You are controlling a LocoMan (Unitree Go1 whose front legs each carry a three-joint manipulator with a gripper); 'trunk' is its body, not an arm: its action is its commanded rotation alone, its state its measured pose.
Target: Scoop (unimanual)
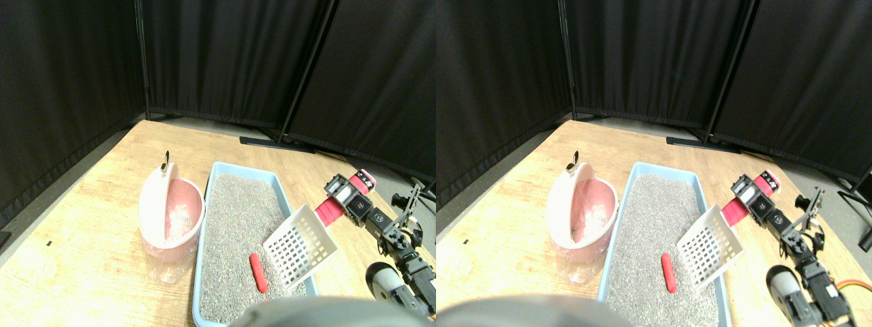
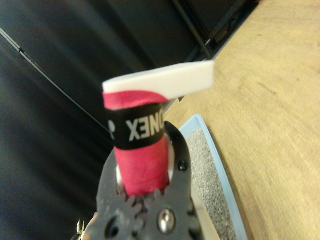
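Lying on tray litter: red piece.

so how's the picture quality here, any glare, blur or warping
Stereo pair view: mostly sharp, wide-angle bending of the curtain poles, and the bin rim is blown out by glare. Wrist view: the handle and gripper are close up and soft, the scoop edge overexposed, and the tray and table behind are clearer.
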